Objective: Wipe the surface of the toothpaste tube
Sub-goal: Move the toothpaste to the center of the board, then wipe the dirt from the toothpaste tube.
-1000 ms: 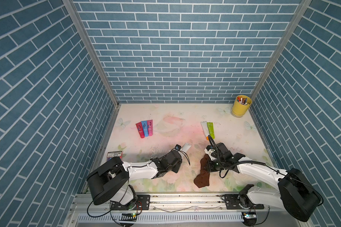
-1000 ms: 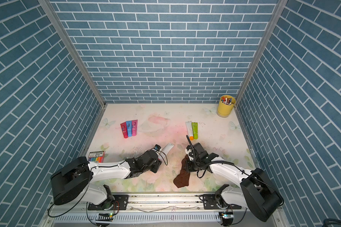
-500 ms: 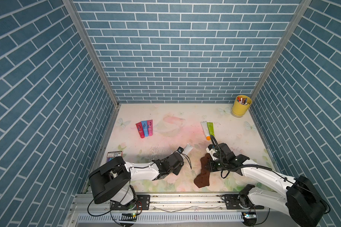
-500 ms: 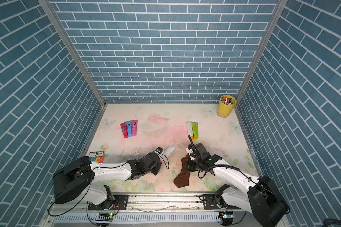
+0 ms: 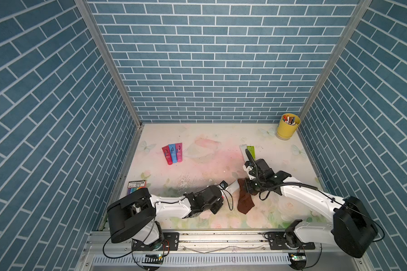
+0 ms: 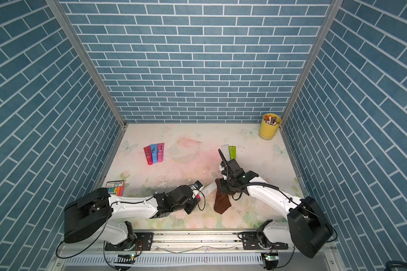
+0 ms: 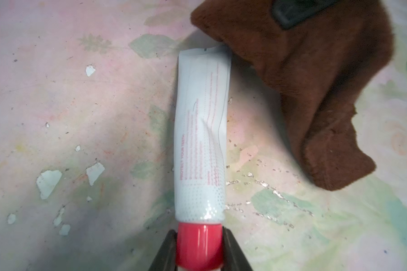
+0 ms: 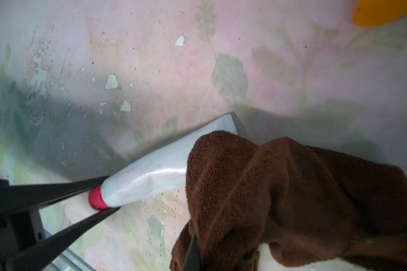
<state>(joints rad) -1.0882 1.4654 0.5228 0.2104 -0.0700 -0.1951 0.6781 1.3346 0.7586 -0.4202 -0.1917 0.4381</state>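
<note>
Now that the left fingers (image 7: 168, 252) have clamped the red cap (image 7: 199, 244), the toothpaste tube (image 7: 201, 131) lies pinned on the tabletop (image 7: 80, 105), its crimped end touching the brown cloth (image 8: 291, 199) clenched in the right fingers (image 8: 194, 251), so wiping looks ready to begin.
</note>
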